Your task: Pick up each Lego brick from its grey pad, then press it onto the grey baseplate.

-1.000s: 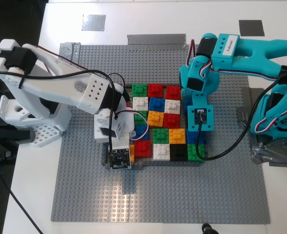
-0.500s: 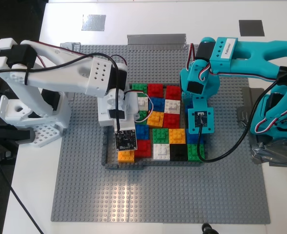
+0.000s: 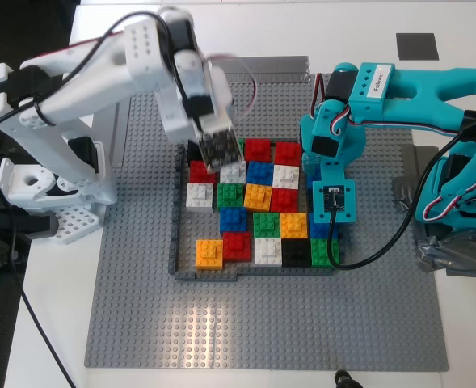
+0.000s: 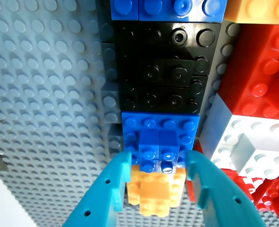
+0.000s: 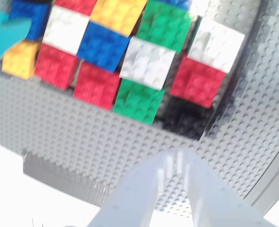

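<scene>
My first gripper (image 4: 158, 161) is the teal one. Its jaws stand about a brick's width apart, and its fingertips (image 4: 124, 163) sit at the near corners of a blue brick (image 4: 160, 124) seated in the edge column of the brick field. An orange brick (image 4: 153, 191) lies under the jaws. In the exterior view the teal arm (image 3: 332, 198) hides these jaws. My second gripper (image 5: 177, 158), white, is shut and empty, raised over the field's far left corner (image 3: 217, 149). Another orange brick (image 3: 209, 253) sits at the field's near left on the grey baseplate (image 3: 141, 307). One grey pad (image 3: 417, 45) is bare.
A thin dark-grey frame (image 3: 175, 242) rings a field of red, white, green, blue, orange and black bricks (image 3: 258, 198). A grey tape strip (image 3: 278, 63) lies at the plate's far edge. The white arm's base (image 3: 35, 186) and the teal arm's base (image 3: 460, 202) flank the plate.
My second gripper has lifted off the orange brick at the field's near left, leaving it there, and swung up and away to the far left corner. The teal arm has barely shifted.
</scene>
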`<action>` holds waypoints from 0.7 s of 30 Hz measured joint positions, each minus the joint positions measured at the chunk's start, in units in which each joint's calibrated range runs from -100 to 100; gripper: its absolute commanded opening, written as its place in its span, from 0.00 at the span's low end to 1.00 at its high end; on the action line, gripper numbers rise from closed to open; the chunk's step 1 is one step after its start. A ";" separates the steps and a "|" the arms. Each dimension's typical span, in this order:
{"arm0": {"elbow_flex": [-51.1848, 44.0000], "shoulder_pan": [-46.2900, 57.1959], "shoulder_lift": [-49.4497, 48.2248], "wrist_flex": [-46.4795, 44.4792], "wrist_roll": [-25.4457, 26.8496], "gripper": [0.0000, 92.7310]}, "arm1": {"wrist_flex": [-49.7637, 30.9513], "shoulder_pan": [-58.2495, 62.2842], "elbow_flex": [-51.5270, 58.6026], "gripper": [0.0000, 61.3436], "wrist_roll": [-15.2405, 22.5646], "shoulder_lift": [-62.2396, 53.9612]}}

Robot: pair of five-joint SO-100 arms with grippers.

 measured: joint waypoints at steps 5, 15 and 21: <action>0.00 0.00 0.00 2.00 -0.42 0.18 | -4.02 -13.36 -1.45 0.00 -0.78 -4.92; -12.98 0.52 0.00 12.17 -0.42 0.18 | -11.50 -36.00 3.68 0.00 -1.95 -14.51; -20.00 3.70 0.00 14.09 -0.42 0.18 | -11.34 -44.00 1.06 0.00 -3.32 -12.09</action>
